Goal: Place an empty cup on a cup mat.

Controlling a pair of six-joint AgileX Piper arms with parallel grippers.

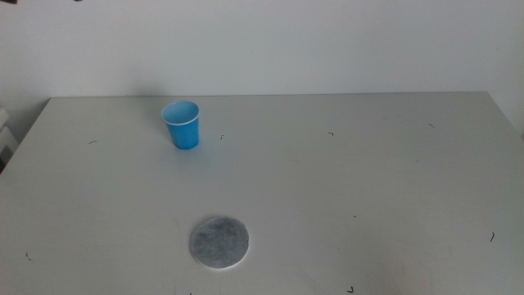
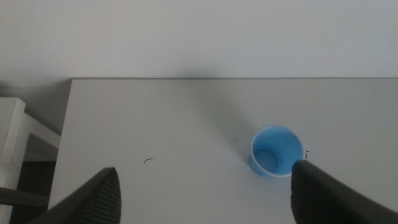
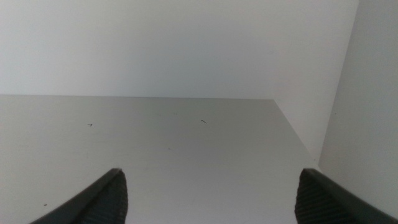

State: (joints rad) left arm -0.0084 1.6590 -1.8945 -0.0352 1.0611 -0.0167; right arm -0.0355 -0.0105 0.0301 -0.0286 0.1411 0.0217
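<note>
The cup (image 1: 181, 124) stands upright and empty at about eleven o'clock on the tabletop (image 1: 368, 180), well apart from the mat (image 1: 219, 242), which lies flat down at six o'clock. Neither arm shows in the middle view. The left gripper (image 2: 205, 193) hangs above the tabletop, jaws spread wide and holding nothing, with the cup (image 2: 276, 151) just beside one jaw rather than between them. The right gripper (image 3: 208, 196) waits over bare tabletop, jaws equally wide and empty.

The reach is under way, as I read it. Best play: centre the left jaws around the cup, come down level, close gently on the thin wall so it neither crumples nor tips, then carry it upright to the mat.

No brand, label or readable writing anywhere.
</note>
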